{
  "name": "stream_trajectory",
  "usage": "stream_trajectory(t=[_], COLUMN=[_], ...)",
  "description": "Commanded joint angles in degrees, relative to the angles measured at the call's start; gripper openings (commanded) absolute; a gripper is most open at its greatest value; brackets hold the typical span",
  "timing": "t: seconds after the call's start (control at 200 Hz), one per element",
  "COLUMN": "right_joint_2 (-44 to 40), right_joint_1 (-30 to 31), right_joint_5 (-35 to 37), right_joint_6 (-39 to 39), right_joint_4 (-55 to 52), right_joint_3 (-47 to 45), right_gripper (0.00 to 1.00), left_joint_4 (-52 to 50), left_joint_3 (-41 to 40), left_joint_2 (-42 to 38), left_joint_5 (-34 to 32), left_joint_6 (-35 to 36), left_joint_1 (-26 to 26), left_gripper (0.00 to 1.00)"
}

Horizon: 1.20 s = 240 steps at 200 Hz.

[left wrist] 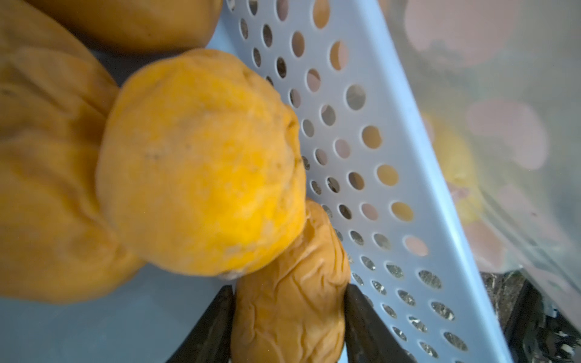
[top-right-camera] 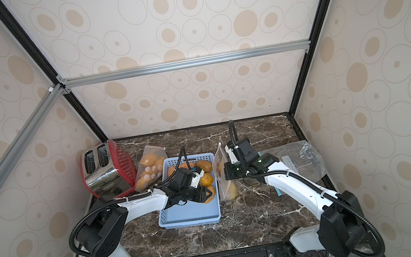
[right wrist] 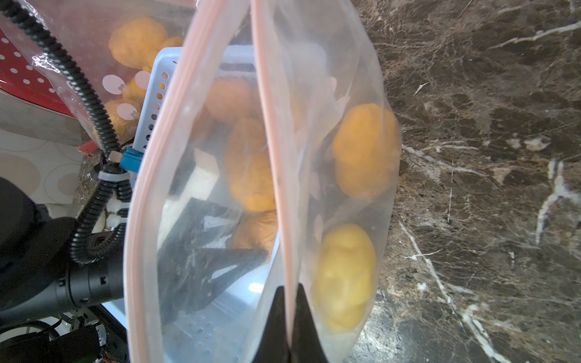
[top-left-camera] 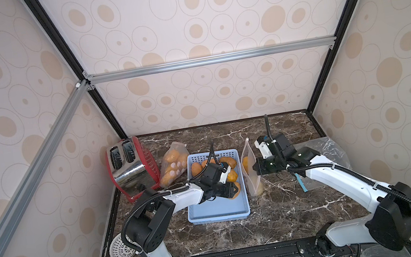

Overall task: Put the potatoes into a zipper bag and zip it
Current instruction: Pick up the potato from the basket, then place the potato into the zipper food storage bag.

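Far left corner of the desk (top-left-camera: 242, 229): a red and chrome toaster (top-left-camera: 128, 169), with a filled plastic bag (top-left-camera: 174, 165) of potatoes leaning against its right side.

Just right of that: a blue basket (top-left-camera: 220, 217), with loose potatoes (top-left-camera: 196, 168) heaped in its far half. Reaching in from the left: the left gripper (top-left-camera: 232, 190), fingertips visible from above in both top views. Shown best by the left wrist view: black fingers (left wrist: 217, 330) part-way open and pressed against both flanks of a wrinkled potato (left wrist: 289, 320). That one lies along the basket's perforated right wall, with a smooth yellow potato (left wrist: 201, 163) resting on its far end.

Just beyond that wall: the zipper bag (top-left-camera: 251, 172), upright on the desk, mouth open. Contents mostly unclear from above, but plain in the right wrist view: an orange potato (right wrist: 364, 151) and a pale yellow potato (right wrist: 345, 276). Clamped tight on the bag lip farther from the basket: the right gripper (right wrist: 290, 289).

Between the wrinkled potato and the bag mouth: the basket wall.

Toward the right edge, partly under the right arm: crumpled clear plastic (top-left-camera: 325, 152).
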Motion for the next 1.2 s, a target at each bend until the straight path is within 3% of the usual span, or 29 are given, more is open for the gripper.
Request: stream_trajectory(t=[0.0, 0.36, 0.575, 0.685, 0.85, 0.95, 1.196], right_joint_2=[-0.09, 0.04, -0.66, -1.17, -1.24, -1.19, -1.32], right_joint_1=[-0.15, -0.17, -0.17, -0.17, -0.18, -0.19, -0.14], right_joint_5=[-0.22, 0.05, -0.57, -0.57, -0.57, -0.57, -0.55], right_joint_6=[-0.56, -0.82, -0.71, -0.72, -0.69, -0.73, -0.69], right_joint_4=[-0.12, -0.01, 0.34, 0.69, 0.78, 0.74, 0.69], right_joint_3=[-0.31, -0.30, -0.61, -0.80, -0.79, -0.86, -0.92], right_gripper=[0.00, 0.00, 0.00, 0.00, 0.00, 0.00, 0.00], left_joint_4=[-1.62, -2.24, -3.68, -4.91, 1.52, 2.59, 5.62], left_joint_3=[0.10, -3.65, 1.28, 6.60, 11.78, 14.69, 15.56], left_joint_2=[-3.16, -15.90, -22.36, -22.34, -20.75, -17.90, -12.11], left_joint_5=[0.06, 0.32, 0.30, 0.63, 5.89, 5.72, 5.93], left_joint_6=[0.22, -1.98, -3.05, -3.12, -6.75, -8.53, -12.15], left_joint_1=[-0.35, -0.85, -0.80, -0.85, -0.88, -0.82, -0.80], left_gripper=[0.44, 0.44, 0.43, 0.42, 0.41, 0.43, 0.43])
